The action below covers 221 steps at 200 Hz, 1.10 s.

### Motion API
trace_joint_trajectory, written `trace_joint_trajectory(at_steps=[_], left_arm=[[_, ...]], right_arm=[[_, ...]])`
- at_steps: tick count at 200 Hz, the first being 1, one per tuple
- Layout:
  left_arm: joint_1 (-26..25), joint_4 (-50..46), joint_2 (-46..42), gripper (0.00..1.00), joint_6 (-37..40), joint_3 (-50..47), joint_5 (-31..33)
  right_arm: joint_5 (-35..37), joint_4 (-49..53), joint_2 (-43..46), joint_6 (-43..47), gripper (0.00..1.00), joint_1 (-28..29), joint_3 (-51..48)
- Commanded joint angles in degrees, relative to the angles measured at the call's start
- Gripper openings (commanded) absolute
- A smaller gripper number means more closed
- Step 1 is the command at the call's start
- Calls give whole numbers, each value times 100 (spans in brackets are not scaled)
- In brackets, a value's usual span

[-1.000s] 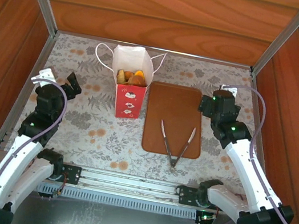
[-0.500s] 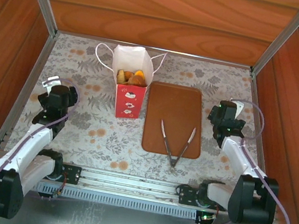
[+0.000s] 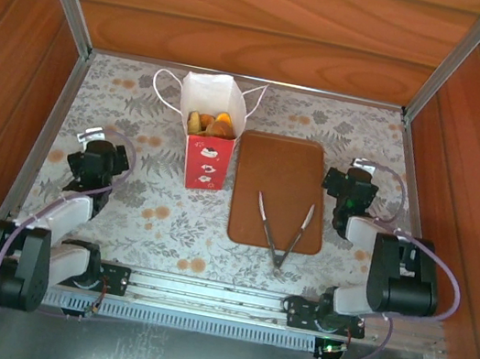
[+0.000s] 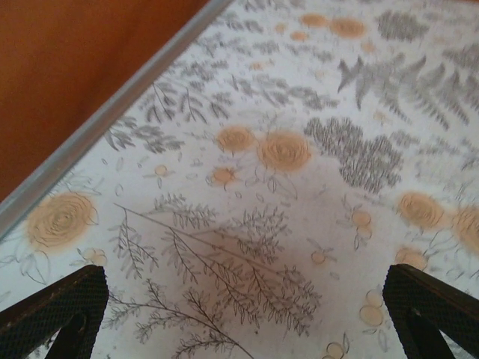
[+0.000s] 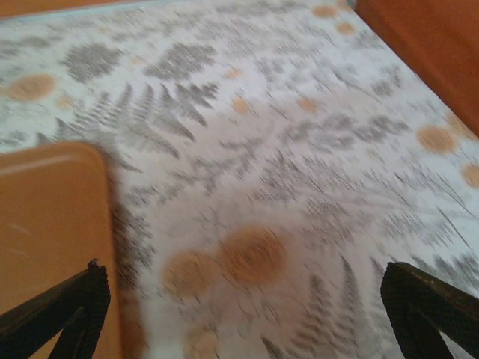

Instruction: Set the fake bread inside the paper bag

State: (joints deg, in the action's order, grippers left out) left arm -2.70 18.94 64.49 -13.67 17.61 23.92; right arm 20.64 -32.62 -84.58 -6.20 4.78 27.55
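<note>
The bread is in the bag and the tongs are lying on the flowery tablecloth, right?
Not quite. The bread is in the bag, but the tongs lie on the brown board, as the top external view shows.

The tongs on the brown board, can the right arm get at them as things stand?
Probably yes. The right gripper is open and empty beside the right edge of the board, and the tongs lie bare on it with nothing between.
</note>
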Motion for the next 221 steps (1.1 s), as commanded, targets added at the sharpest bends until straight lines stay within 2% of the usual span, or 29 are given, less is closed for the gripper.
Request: trace_joint_trajectory(at_steps=[1, 68, 98, 120, 132, 221], left_arm=[[35, 948, 297, 100, 414, 76, -244], [34, 2507, 1601, 100, 1099, 333, -723], [42, 4326, 2776, 100, 1293, 106, -762], [46, 3552, 2470, 100, 1115, 235, -629], [50, 3505, 2616, 100, 1095, 376, -463], [73, 3362, 2562, 100, 1064, 396, -488]], right_arm=[[-523, -1279, -371, 422, 100, -49, -218], [-623, -1080, -328, 356, 100, -122, -162], [-612, -1045, -314, 360, 100, -111, -159], [-611, -1044, -308, 358, 100, -110, -160], [-616, -1043, -306, 360, 100, -116, -160], [-614, -1018, -319, 356, 100, -115, -145]])
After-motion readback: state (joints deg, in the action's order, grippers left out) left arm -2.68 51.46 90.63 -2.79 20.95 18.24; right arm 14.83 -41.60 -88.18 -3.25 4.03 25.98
